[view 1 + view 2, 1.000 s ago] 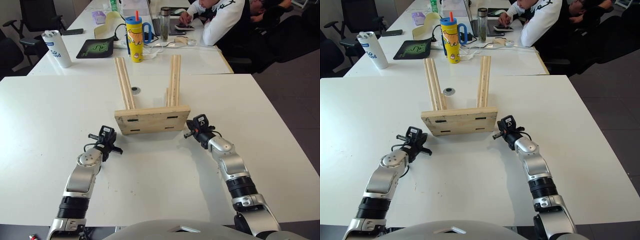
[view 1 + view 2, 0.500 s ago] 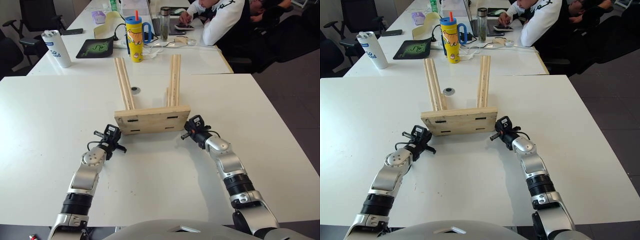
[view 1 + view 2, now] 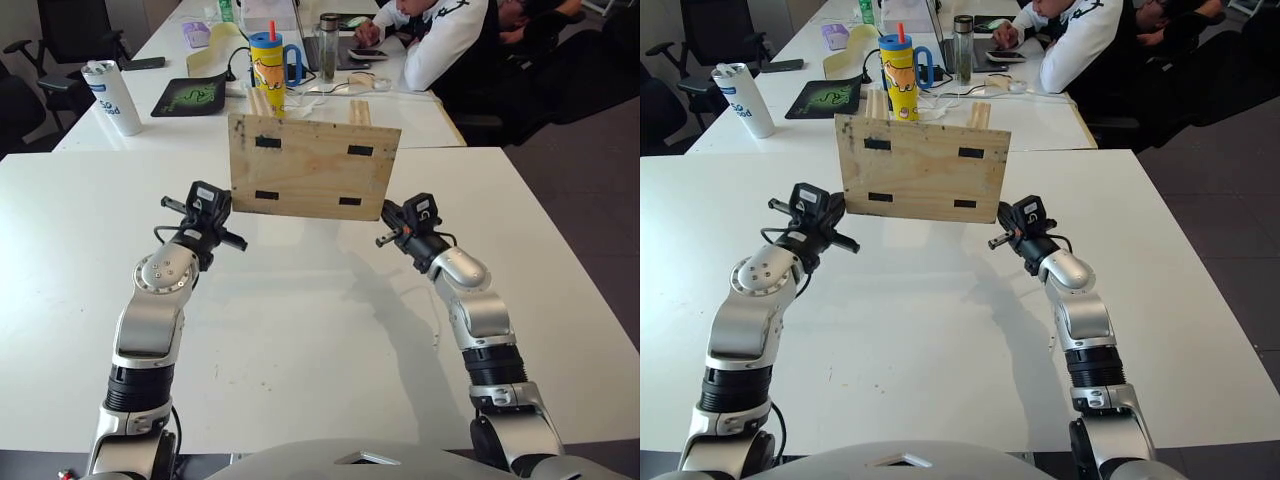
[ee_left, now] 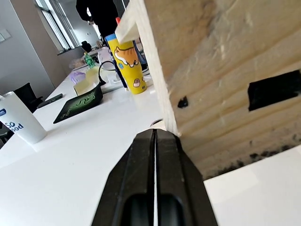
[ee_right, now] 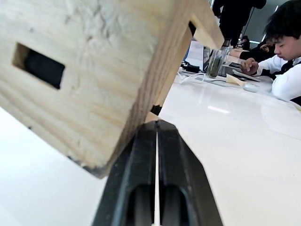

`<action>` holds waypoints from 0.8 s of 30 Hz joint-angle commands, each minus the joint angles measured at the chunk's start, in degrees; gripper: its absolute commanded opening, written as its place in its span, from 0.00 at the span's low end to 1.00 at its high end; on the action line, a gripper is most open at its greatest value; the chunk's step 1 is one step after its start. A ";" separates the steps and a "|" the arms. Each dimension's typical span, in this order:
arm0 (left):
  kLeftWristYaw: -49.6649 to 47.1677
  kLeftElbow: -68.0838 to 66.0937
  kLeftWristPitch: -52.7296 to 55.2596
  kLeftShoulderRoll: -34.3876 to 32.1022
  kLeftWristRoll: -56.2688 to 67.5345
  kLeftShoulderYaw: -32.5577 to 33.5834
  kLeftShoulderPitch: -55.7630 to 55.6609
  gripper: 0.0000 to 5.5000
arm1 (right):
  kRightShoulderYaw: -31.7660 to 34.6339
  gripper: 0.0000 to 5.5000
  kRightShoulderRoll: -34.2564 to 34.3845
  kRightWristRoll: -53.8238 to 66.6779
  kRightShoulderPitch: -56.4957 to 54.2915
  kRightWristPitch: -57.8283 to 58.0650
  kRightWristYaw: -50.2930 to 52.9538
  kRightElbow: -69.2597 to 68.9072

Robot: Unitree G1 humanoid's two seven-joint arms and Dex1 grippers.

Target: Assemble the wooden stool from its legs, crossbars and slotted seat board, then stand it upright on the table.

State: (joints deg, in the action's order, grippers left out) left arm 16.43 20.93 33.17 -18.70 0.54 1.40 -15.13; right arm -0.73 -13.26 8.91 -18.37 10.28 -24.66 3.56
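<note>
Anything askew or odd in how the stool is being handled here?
Yes: the stool is squeezed between the left claw and right claw at its seat's lower corners, both claws shut rather than gripping it. The seat sits askew, its right side lower, so the hold looks prone to slipping.

I have open counter [image 3: 300, 330] between my two arms, from the near edge up to the seat board [image 3: 312, 165], and wide white stretches to either side. The board is held up off the table, tilted, across the middle, with my left claw [image 3: 222, 215] and right claw [image 3: 395, 218] at its lower corners. Beyond it, a yellow cup [image 3: 267, 60], a bottle [image 3: 329, 45], a white tumbler [image 3: 112, 97] and a dark mat [image 3: 192, 95] crowd the far counter.
</note>
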 commanded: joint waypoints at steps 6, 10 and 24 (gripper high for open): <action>3.55 4.36 2.20 3.59 5.41 -3.18 -5.52 0.00 | -1.23 0.00 4.55 4.90 -10.41 -3.84 -2.48 -4.89; 2.97 4.30 2.64 3.77 5.28 -2.25 -6.57 0.00 | -1.45 0.00 4.03 3.99 -10.18 -4.27 -2.34 -2.99; 0.15 -4.26 1.50 2.71 0.79 -1.00 -8.74 0.00 | -1.72 0.00 3.98 1.35 -10.37 -4.87 0.22 2.37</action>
State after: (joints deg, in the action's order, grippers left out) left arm 14.82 18.92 35.49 -16.75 0.91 4.98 -22.97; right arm 2.02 -11.31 11.51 -26.27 5.90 -22.24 5.44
